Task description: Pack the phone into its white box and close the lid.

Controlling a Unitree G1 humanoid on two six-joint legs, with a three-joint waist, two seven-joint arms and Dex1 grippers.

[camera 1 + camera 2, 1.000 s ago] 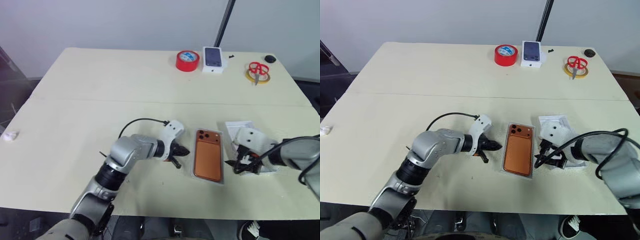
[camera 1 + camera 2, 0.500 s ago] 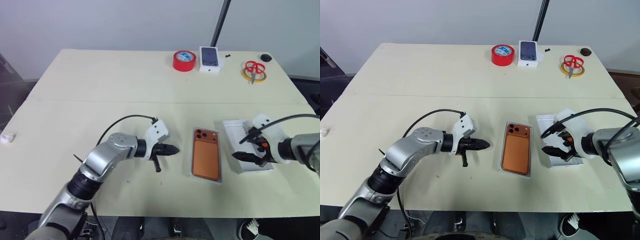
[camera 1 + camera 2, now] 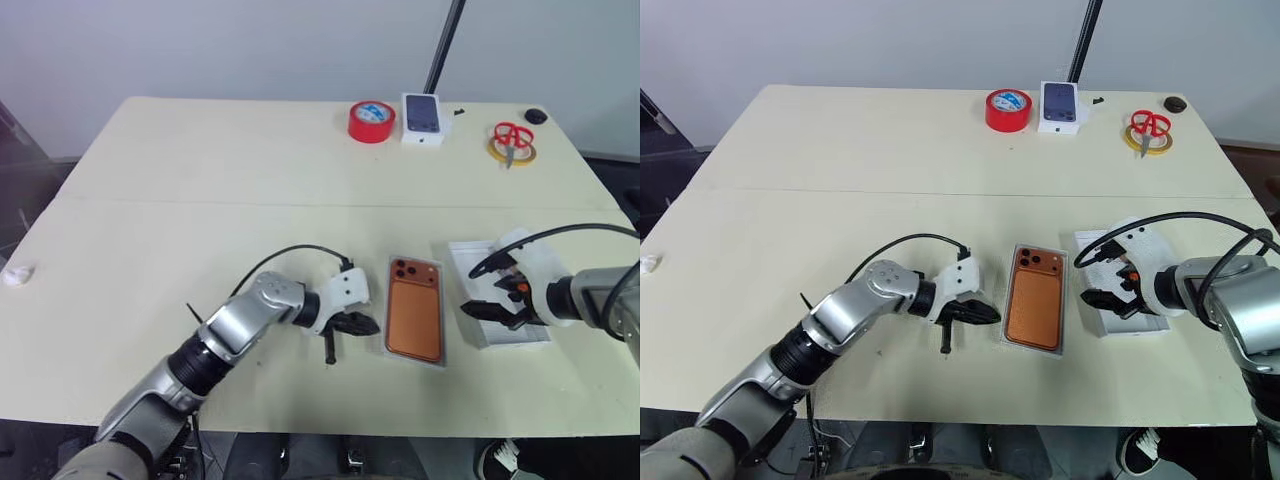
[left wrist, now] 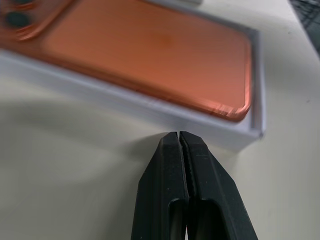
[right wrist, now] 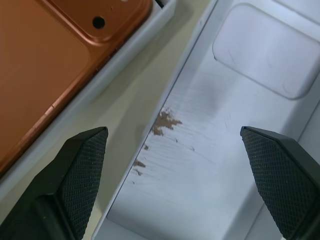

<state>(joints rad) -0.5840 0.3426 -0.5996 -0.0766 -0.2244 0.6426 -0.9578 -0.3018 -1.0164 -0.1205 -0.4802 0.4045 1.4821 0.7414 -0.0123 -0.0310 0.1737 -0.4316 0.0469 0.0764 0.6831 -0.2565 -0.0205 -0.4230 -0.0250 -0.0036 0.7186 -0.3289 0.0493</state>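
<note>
Although the phone [image 3: 415, 319] already lies back-up in the white box [image 3: 1061, 316], just ahead of the pinched-together tips of the left gripper [image 4: 179, 137], the lid [image 5: 235, 165] is not yet on. It sits open side up directly under the right gripper [image 3: 503, 304], whose fingers stand spread wide over its near edge, holding nothing. The left fingers are pressed shut on nothing, almost touching the tray's side wall.

The lid is likely thin, light cardboard: stiff enough to lift by one long wall, yet easy to dent or skew if squeezed hard, and smooth enough to slip. I judge the best hold to be a pinch across a long side wall near its middle, so it hangs level when turned over. The phone looks rigid, slick and scratch-prone; it should stay put.

No brand name or writing can be read on phone, tray or lid; scuffed brown marks show inside the lid.
</note>
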